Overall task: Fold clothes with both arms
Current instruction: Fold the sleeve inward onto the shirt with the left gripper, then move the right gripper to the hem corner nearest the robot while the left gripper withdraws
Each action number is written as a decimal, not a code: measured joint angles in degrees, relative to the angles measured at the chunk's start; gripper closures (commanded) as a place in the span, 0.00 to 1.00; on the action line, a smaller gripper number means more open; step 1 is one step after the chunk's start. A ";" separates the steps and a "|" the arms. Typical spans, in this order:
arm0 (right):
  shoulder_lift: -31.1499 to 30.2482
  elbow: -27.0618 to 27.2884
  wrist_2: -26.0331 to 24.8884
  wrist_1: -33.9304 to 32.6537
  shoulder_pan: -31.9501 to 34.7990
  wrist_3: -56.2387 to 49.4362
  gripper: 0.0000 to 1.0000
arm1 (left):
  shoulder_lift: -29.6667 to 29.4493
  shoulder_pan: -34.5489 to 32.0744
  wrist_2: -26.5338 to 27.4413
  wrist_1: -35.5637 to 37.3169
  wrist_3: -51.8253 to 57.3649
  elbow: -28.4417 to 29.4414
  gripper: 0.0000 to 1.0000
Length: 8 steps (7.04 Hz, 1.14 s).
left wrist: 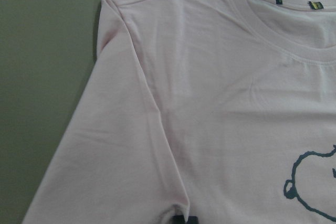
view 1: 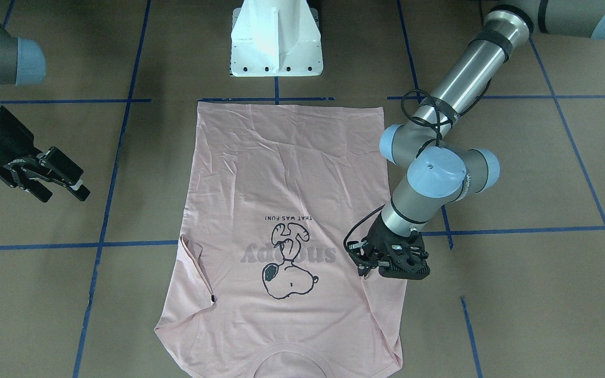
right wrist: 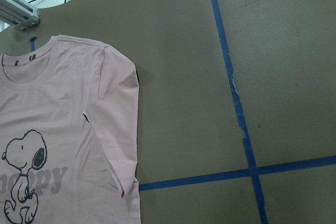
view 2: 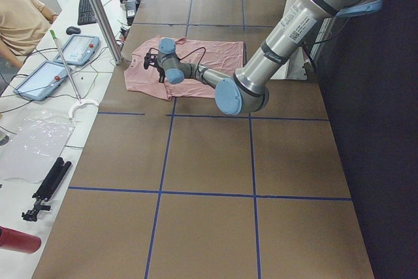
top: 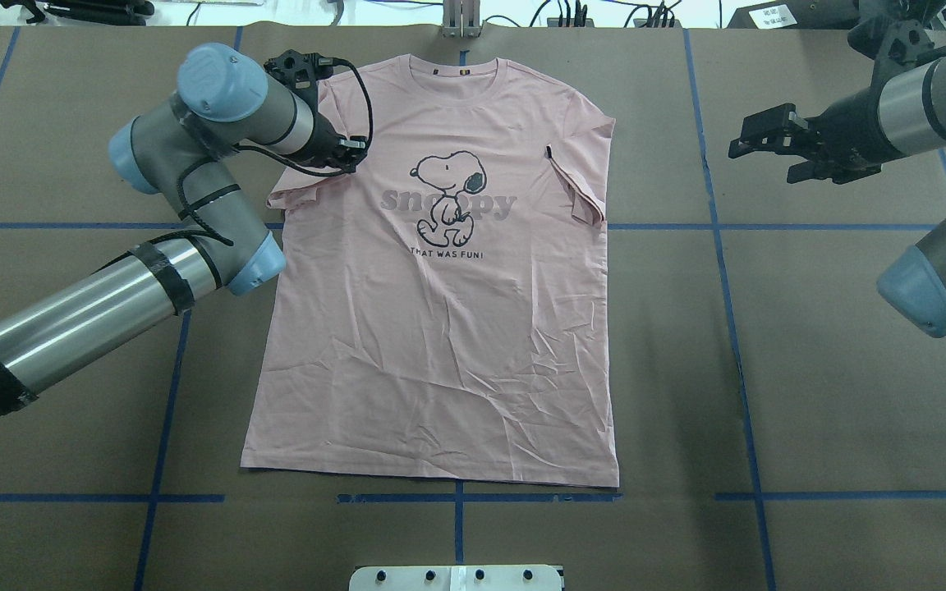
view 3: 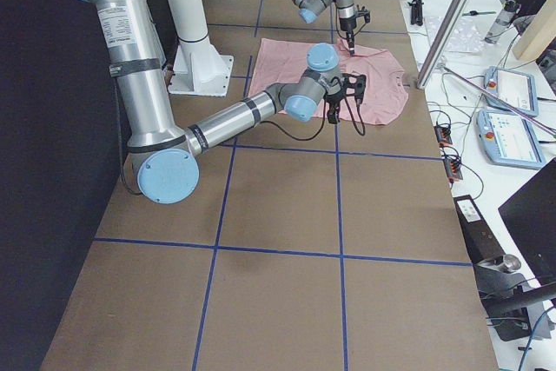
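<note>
While the pale pink cartoon-dog T-shirt (top: pixel 440 328) lies flat on the brown tabletop (top: pixel 810 328), the black left pincer (top: pixel 347 154) sits at its left sleeve, grip impossible to tell; the black right pincer (view 1: pixel 65 195) hangs released, well apart rightward.

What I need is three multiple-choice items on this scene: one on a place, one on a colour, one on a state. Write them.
1. Where is the left gripper?
A) over the T-shirt, by a sleeve
B) at its hem
C) off the shirt entirely

2. The tape lines on the table are:
A) red
B) blue
C) yellow

3. The T-shirt lies:
A) bundled
B) folded in half
C) spread flat, dog print up

Answers:
1. A: the overhead view shows it at the sleeve end.
2. B: every line is blue.
3. C: the whole print shows.
</note>
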 measured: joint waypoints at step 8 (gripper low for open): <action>2.01 -0.05 0.33 -0.19 -0.14 0.12 0.00 | -5.75 -0.72 8.35 -6.24 -0.49 9.29 0.41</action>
